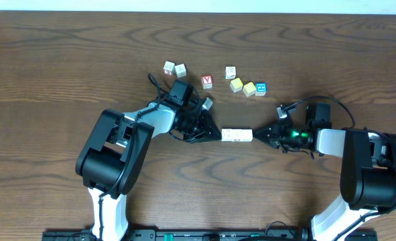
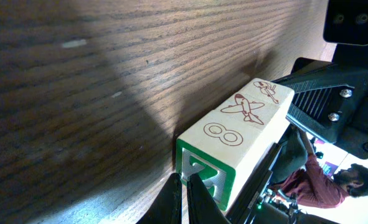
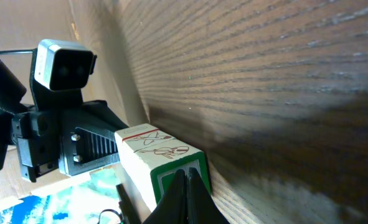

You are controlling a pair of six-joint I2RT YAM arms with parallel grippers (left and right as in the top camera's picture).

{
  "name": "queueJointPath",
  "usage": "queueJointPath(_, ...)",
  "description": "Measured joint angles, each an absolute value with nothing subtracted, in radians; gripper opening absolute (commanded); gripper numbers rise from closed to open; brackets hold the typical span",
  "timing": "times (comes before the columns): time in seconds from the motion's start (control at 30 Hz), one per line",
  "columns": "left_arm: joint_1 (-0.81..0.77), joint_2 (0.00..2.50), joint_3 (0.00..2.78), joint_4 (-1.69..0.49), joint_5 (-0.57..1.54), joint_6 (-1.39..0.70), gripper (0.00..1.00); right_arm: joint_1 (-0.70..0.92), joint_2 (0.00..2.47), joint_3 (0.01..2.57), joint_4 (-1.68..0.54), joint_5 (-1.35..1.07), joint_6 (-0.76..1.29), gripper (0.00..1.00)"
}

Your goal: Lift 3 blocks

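Three whitish blocks (image 1: 236, 135) form one tight row at the table's middle, end to end. My left gripper (image 1: 218, 134) is shut, and its tips press on the row's left end. My right gripper (image 1: 256, 135) is shut too and presses on the right end. In the left wrist view the blocks (image 2: 246, 121) show reddish drawings and an 8 on top, with my left gripper (image 2: 185, 180) against a green-framed end face. The right wrist view shows the blocks (image 3: 147, 149) with my right gripper (image 3: 187, 175) on the other green end face. Whether the row touches the table I cannot tell.
Loose cubes lie behind the row: two white ones (image 1: 174, 69), a red one (image 1: 207, 82), a white lettered one (image 1: 230, 72), two yellow ones (image 1: 242, 87) and a blue one (image 1: 260, 88). Both arm bases stand at the table's near edge.
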State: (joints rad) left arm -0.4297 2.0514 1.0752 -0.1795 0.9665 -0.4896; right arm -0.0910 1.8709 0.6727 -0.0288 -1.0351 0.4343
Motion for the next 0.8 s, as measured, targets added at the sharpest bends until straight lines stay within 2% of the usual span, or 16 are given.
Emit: queueJointPath(0.8,-0.428,1.952,1.072,-0.21,0.987,-0.471,0.08,-0.089,1.841,0.673,-0.019,-1.042,0.438,0.01)
